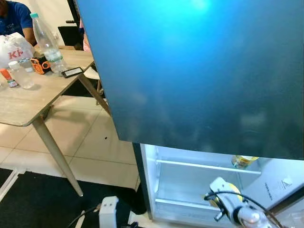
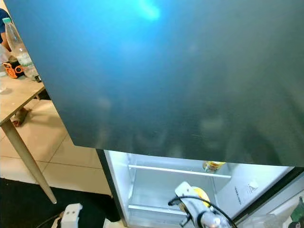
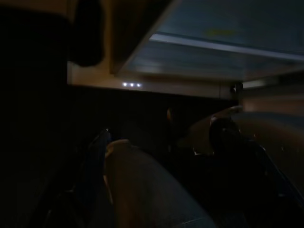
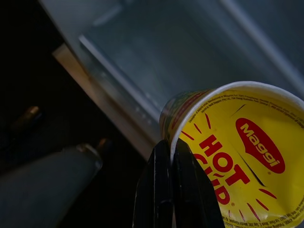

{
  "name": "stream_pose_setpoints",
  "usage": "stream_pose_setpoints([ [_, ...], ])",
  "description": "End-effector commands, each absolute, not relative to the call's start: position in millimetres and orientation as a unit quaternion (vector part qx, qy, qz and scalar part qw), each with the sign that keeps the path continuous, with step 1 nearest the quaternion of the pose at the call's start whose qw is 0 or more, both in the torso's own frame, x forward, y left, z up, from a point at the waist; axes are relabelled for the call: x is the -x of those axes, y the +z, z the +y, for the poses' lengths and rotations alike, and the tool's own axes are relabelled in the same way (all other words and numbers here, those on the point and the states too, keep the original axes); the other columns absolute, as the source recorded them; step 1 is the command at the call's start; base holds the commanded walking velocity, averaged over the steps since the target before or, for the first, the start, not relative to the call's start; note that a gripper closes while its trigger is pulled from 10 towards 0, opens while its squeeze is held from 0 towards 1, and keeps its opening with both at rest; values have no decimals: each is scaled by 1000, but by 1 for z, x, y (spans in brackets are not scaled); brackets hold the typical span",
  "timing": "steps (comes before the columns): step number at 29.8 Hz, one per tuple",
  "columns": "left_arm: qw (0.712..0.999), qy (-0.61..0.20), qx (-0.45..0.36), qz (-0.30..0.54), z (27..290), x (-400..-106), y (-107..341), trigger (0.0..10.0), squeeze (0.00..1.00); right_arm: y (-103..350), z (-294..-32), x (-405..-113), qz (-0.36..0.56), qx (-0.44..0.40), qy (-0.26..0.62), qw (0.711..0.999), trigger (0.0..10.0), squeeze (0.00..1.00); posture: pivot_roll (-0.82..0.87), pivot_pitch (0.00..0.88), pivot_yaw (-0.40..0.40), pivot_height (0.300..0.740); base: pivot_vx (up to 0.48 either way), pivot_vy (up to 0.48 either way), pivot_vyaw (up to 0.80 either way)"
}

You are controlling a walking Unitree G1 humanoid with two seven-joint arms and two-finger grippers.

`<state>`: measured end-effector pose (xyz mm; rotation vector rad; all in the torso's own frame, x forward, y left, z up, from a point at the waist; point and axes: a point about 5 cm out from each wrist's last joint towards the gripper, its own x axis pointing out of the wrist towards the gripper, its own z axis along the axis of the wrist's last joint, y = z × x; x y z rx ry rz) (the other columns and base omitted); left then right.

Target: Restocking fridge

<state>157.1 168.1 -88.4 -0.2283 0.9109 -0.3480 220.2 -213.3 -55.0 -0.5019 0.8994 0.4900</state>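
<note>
A yellow Maggi Hot Cup noodle cup (image 4: 237,152) is pinched at its rim by my right gripper (image 4: 171,148), which is shut on it. In the eye views the cup (image 1: 232,190) hangs tilted inside the lit lower fridge compartment (image 1: 190,185), above its lower glass shelf (image 1: 178,203). Another yellow noodle cup stands on the shelf above. The dark upper fridge door (image 1: 204,71) is closed. My left gripper (image 3: 164,152) hangs in the dark, its two fingers apart with nothing held.
To the left stands a wooden table (image 1: 28,102) carrying a water bottle (image 1: 47,42), a phone (image 1: 72,72), a small bottle (image 1: 21,75) and a white bag (image 1: 14,47). A person in blue (image 1: 14,19) sits behind it. My white left gripper hangs over the black mat.
</note>
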Motion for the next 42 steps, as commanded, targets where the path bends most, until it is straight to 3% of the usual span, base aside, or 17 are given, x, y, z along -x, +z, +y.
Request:
stream_pose_setpoints([
  [1,874,-202,72,437,166,-158,-87,10000,0,-52,-207,-226,411,249,254,839,10000,0,-49,0,20,740,0,0,0],
  [4,867,-261,4,425,159,-167,-83,10000,0,-46,-203,-234,396,278,288,827,10000,0,-51,0,18,740,0,0,0],
  [7,866,-270,-7,422,158,-169,-82,10000,0,-45,-203,-236,393,283,293,824,10000,0,-52,0,20,740,0,0,0],
  [14,869,-301,-35,392,151,-184,-74,10000,0,-39,-207,-238,407,303,361,782,10000,0,-52,0,20,715,0,0,0],
  [25,866,-312,-61,387,151,-184,-74,10000,0,-19,-218,-254,400,331,407,752,10000,0,-58,0,22,675,0,0,0],
  [42,872,-313,-71,370,147,-191,-70,10000,0,6,-208,-272,377,335,489,712,10000,0,-54,0,19,610,0,0,0],
])
